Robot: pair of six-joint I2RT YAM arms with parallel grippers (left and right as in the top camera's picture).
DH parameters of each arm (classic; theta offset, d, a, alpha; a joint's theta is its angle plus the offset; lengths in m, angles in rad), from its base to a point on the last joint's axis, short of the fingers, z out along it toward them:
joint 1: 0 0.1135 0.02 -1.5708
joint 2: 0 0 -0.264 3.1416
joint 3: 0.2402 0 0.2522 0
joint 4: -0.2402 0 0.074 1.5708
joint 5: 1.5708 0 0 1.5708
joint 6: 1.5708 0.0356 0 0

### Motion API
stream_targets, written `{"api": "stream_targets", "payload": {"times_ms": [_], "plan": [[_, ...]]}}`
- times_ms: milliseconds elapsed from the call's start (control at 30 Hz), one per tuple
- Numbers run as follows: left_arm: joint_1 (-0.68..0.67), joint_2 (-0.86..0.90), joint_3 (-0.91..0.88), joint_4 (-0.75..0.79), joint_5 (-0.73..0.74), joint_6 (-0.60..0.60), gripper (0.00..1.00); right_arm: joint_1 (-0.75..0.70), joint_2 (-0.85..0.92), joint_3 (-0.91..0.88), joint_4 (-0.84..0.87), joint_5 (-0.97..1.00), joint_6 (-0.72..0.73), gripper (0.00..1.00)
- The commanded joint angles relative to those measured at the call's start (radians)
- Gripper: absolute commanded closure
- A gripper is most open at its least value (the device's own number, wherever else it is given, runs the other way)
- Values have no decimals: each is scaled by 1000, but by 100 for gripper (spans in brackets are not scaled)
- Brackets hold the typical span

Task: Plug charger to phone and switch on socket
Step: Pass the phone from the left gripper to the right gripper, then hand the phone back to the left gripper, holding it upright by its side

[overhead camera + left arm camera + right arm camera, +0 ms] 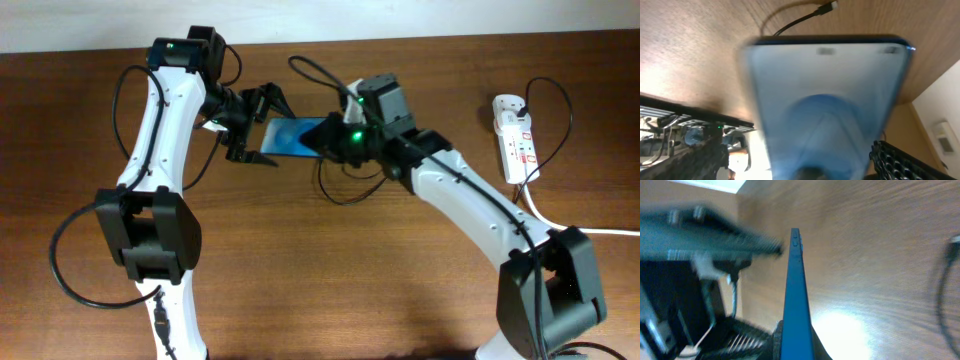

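Observation:
The phone [293, 137], screen lit blue, is held off the table between the two arms. My right gripper [333, 141] is shut on its right end; in the right wrist view the phone [796, 285] stands edge-on between the jaws [795, 342]. My left gripper [266, 131] is open, its fingers spread on either side of the phone's left end. In the left wrist view the blurred phone [827, 100] fills the frame between those fingers [800, 167]. The charger's connector tip [827, 7] lies on the table beyond it. The charger cable [343, 199] loops below the phone. The socket [515, 138] lies far right.
The socket's thick white cord [575, 228] runs off the right edge, and a white plug [524, 101] sits in its far end. The wooden table [330, 280] extends in front. The socket does not show in the left wrist view [943, 135].

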Motion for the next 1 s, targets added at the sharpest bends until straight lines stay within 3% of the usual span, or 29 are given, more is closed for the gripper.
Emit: {"api": "stream_targets", "payload": {"times_ms": [0,200,367,500,633,767,900,967], "plan": [[2,-8,20,-7,3,135,1,-95,-60,13,-59,-17,-73,96],[2,-8,20,60,3,500,1,-282,-276,13,-299,-17,-196,96],[2,-8,20,158,3,528,1,-383,-439,-43,-420,-17,-266,96],[2,-8,20,194,7,739,1,-386,-454,-212,-202,-54,-199,96],[2,-8,20,197,10,739,1,-385,-454,-396,238,-133,-5,96],[2,-8,20,206,0,781,6,-385,-454,-396,258,-149,10,96],[-21,-8,20,242,8,781,6,-385,-454,-396,293,-146,58,96],[-24,-8,20,301,167,838,5,-385,-454,-396,337,-143,107,96]]}}
